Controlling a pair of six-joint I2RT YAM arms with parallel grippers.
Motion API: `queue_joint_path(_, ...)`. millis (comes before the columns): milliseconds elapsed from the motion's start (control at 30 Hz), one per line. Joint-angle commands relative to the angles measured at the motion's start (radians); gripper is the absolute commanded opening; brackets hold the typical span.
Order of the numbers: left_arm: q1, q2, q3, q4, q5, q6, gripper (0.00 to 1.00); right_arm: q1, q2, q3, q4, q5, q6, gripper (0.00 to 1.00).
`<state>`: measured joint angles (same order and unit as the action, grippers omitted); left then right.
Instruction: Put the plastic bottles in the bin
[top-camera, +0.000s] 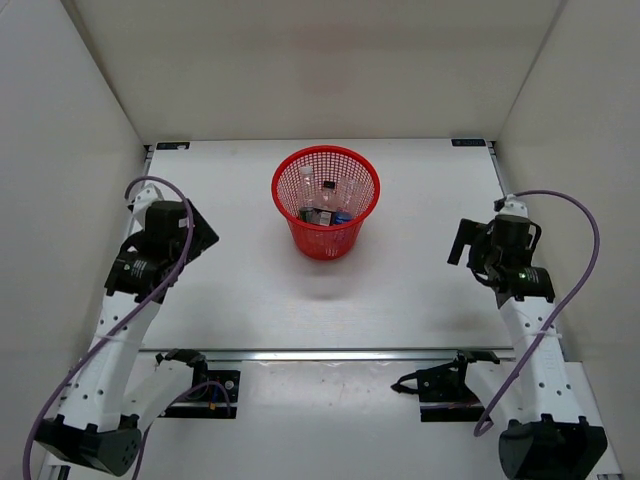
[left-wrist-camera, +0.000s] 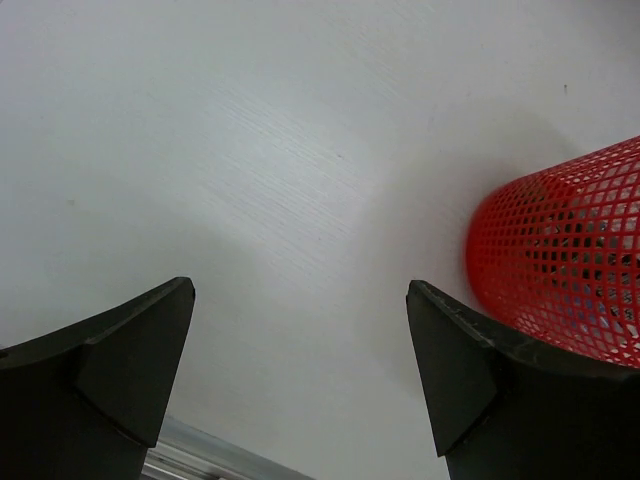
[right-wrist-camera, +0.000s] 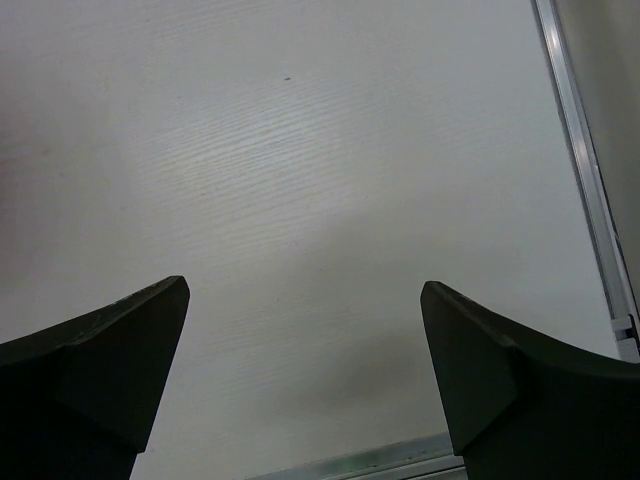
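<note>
The white, faintly grained matte table (top-camera: 250, 300) carried the round red plastic mesh bin (top-camera: 325, 243), which stood upright near its far middle and tapered down to a solid base. The bin looked light but stiff enough to keep its shape, and likely to slide if nudged. The left gripper (left-wrist-camera: 298, 290) hung over the table to the bin's left, its dark wedge-shaped fingers spread wide and holding nothing. The right gripper (right-wrist-camera: 304, 285), well apart on the other side, was just as wide open and empty. The small plastic bottles (top-camera: 325, 208) lay inside the bin, a jumble of clear walls with a dark label and a blue one showing. Through the mesh they could not be counted, and a green one was not plainly seen. Such bottles would probably be light, smooth and slippery, with thin walls that give under pressure, so best taken across the body at mid-length. No bottle showed on the table, so the task looked finished.
</note>
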<state>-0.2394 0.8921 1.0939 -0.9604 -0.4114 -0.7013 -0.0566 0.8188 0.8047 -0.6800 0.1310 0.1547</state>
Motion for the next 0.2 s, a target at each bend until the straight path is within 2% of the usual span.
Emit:
queue_joint_path(0,-0.008,-0.035,-0.002,-0.049,-0.038,-0.020,0.98,-0.038,0.019,0.062,-0.015,-0.054,0.019,0.99)
queue_joint_path(167,-0.005,-0.042,0.003,-0.049,-0.030,-0.020,0.99,-0.023,0.031,0.080,-0.024,-0.035,0.035,0.99)
